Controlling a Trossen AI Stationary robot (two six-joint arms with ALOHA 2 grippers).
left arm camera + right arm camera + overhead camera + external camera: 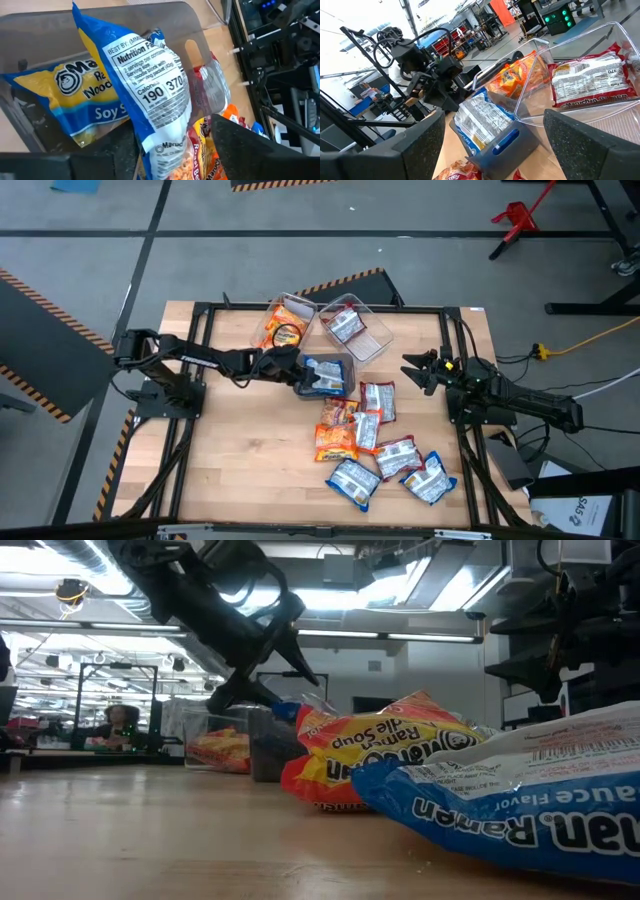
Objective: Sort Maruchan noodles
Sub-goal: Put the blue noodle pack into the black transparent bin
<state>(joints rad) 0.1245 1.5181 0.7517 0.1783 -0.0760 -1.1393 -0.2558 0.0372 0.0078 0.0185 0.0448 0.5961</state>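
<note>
Bins (372, 338) hold a few packets (345, 326); seven wait on the worktop (240, 450). Left hand (297, 377) closes around a blue packet (150, 95); right hand (420, 370) wide, empty.

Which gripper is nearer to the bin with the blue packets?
Left. The left gripper is right at the bin with the blue packets; the right gripper waits apart, near the table's right edge.

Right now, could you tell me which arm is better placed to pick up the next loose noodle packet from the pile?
Probably the right. The right gripper hangs open and empty beside the loose packets, while the left gripper is occupied at the dark bin, with a blue packet between its fingers.
</note>
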